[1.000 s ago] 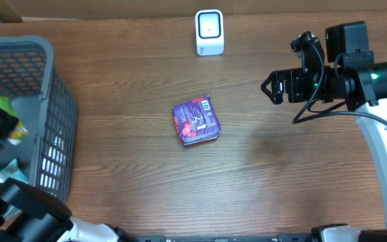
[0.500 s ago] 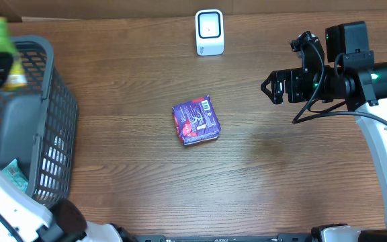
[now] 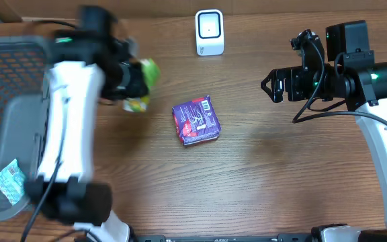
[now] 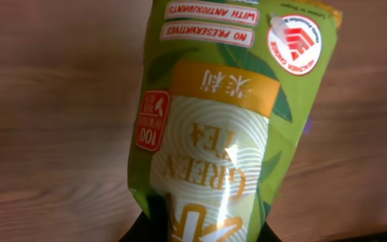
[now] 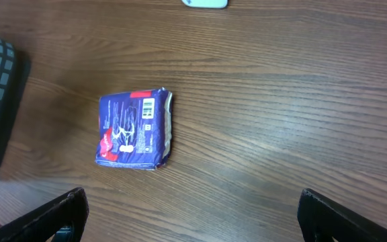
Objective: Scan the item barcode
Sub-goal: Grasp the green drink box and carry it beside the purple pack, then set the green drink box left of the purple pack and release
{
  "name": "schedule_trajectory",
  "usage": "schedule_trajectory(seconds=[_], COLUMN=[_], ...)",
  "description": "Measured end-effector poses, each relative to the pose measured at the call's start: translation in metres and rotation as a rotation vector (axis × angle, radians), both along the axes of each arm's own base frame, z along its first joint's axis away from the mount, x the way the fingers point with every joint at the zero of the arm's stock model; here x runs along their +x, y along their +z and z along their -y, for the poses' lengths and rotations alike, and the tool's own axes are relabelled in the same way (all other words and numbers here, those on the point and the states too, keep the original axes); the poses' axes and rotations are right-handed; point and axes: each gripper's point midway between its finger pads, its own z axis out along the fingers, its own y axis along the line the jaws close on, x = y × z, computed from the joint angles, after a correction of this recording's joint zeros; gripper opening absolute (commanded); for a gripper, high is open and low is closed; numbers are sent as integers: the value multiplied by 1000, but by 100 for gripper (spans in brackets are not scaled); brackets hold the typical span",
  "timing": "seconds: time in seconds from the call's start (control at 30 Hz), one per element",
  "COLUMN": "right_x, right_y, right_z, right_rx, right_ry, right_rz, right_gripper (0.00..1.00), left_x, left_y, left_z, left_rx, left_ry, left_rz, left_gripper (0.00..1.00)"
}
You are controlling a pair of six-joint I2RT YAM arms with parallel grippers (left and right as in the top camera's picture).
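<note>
Green plastic tea pouch (image 4: 213, 134), 1, labelled "GREEN TEA", "NO PRESERVATIVES", clamped in left gripper (image 3: 133, 81); 1 purple rectangular packet (image 3: 195, 121) centre; right gripper (image 3: 269, 87) spread.

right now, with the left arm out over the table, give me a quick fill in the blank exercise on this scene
1. The left gripper is shut on a green pouch printed with the words GREEN ____.
2. The purple packet lies on the table with its ____ facing up.
3. The right gripper holds nothing, and its jaws stand ____.
4. The scanner at the far edge is ____ in colour.

Missing words: TEA; barcode; open; white
</note>
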Motion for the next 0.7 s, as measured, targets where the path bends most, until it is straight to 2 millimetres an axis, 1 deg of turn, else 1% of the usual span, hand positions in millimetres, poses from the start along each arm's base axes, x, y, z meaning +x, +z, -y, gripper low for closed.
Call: schedule_trajectory(seconds=[0.1, 0.2, 0.27, 0.33, 0.5, 0.7], right_x=[0, 0, 0, 0, 0, 0], right_y=[0, 0, 0, 0, 0, 0], right_z=[0, 0, 0, 0, 0, 0], right_rx=[0, 0, 0, 0, 0, 0], right_ry=[0, 0, 1, 0, 0, 0], right_rz=[0, 0, 1, 0, 0, -1], right_gripper=[100, 100, 100, 100, 100, 100], left_x=[-7, -16, -20, -20, -17, -12], left_y=[-68, -112, -129, -137, -144, -145], left_z=[18, 32, 39, 45, 50, 51], left_rx=[58, 99, 121, 130, 135, 148], left_ry=[-7, -13, -22, -26, -14, -15], left_rz=[-169, -271, -313, -320, -320, -303], left_gripper=[4, 4, 4, 4, 4, 4])
